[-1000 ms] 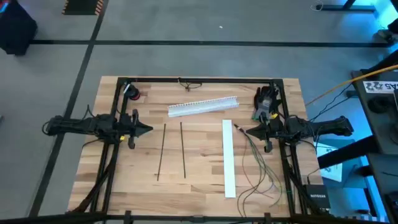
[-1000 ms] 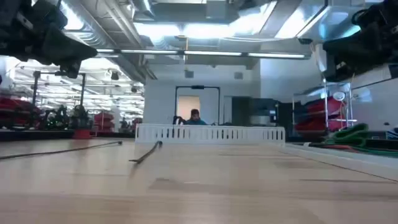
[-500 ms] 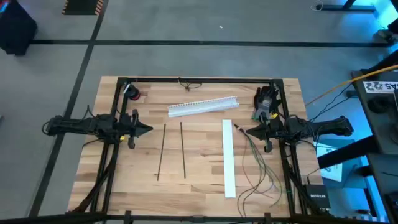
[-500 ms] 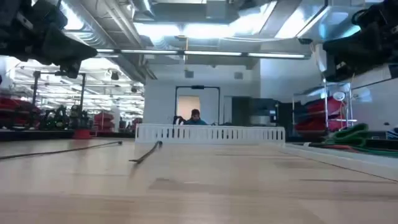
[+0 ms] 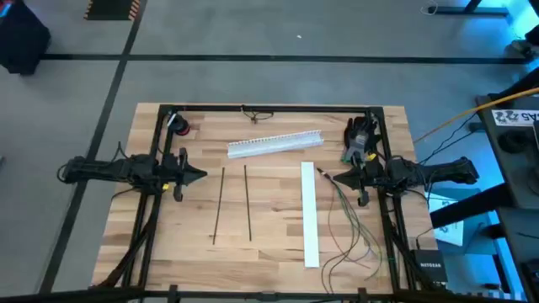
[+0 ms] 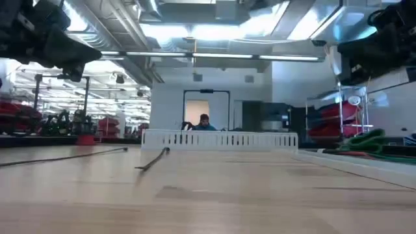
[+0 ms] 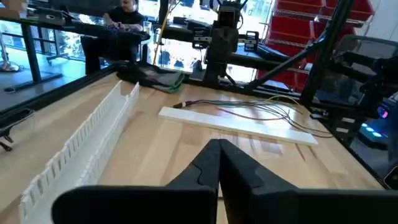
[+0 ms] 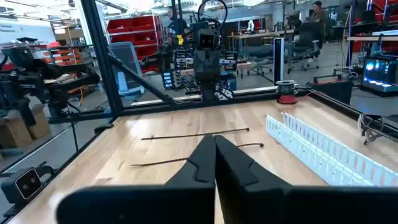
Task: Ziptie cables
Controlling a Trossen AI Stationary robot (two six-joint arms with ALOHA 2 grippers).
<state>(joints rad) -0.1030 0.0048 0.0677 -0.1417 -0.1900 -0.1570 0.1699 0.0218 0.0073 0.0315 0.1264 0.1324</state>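
The cables (image 5: 347, 220) are a loose bunch of thin greenish, yellowish and dark wires lying on the table at the right, curving toward the near edge; they also show in the left wrist view (image 7: 249, 111) behind a flat white strip. Two straight black strips (image 5: 233, 204) lie side by side at the table's middle. My left gripper (image 5: 202, 175) hovers shut at the left, pointing right. My right gripper (image 5: 335, 178) hovers shut at the right, its tip above the cables' far end, pointing left.
A flat white strip (image 5: 309, 214) lies between the black strips and the cables. A white slotted duct (image 5: 275, 143) lies across the far middle. A red-based item (image 5: 181, 126) sits far left, green-black gloves (image 5: 360, 135) far right. A black frame (image 5: 269, 108) borders the table.
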